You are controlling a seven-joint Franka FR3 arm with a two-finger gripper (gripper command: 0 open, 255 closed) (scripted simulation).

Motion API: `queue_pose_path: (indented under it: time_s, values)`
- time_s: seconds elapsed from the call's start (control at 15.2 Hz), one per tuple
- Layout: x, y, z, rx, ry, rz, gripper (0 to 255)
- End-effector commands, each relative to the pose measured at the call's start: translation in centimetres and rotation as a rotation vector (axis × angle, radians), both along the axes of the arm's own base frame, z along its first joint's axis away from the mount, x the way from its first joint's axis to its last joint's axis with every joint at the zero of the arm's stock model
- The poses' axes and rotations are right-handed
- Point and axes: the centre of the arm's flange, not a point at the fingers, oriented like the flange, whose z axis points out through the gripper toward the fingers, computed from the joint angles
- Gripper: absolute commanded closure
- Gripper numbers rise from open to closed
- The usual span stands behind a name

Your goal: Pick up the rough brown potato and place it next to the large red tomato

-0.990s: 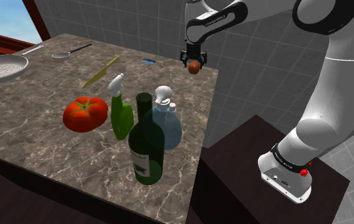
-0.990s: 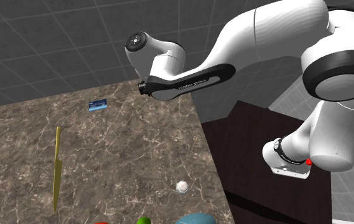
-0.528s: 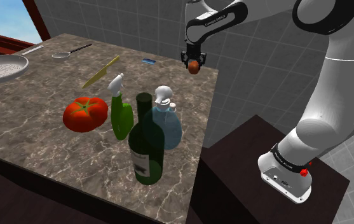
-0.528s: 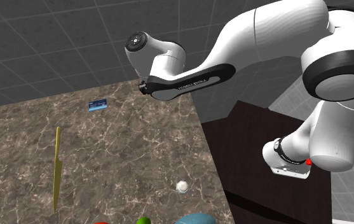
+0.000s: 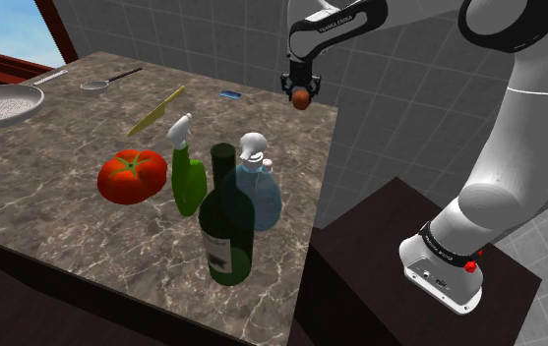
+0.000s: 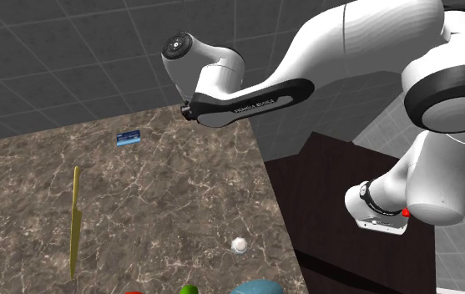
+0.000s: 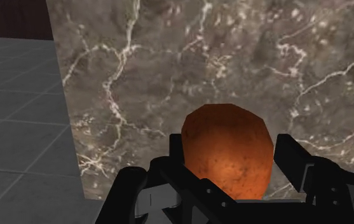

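status: pick complete, transfer and placement outstanding.

1. gripper state. the all-black two-finger gripper (image 5: 302, 90) is closed around the rough orange-brown potato (image 7: 227, 149). in the wrist view one finger presses each side of the potato, so the grasp reads as secure.

2. location of the task object. the potato hangs in the gripper above the far corner of the dark veined marble counter (image 5: 65, 138), toward the shoulder view's right. it is clear of the surface. the wrist view shows the counter's edge and grey floor tiles beneath the load.

3. target. the large red tomato (image 5: 132, 176) lies on the counter toward the shoulder view's left, well apart from the potato.

4. obstacles near the target. a green spray bottle (image 5: 187, 177) stands just beside the tomato on the arm's side. a dark green wine bottle (image 5: 226, 231) and a pale blue round flask (image 5: 257, 192) stand beyond it. a long yellow knife (image 5: 156, 110) lies on the bare surface behind the tomato.

5. work left, as a judgement. carry the potato across the counter, lower it onto open marble next to the tomato, release, withdraw. the bare counter between the tomato and the knife looks the most accessible, since it avoids the upright bottles.
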Motion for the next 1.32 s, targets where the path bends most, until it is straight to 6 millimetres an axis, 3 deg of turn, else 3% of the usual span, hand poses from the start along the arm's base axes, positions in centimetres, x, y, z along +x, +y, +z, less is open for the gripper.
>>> queue_pose_path:
  time_s: [0.0, 1.25]
  values:
    - [0.0, 0.0, 1.0, 0.000, 0.000, 0.000, 255]
    - [0.0, 0.0, 11.1, 0.000, 0.000, 0.000, 255]
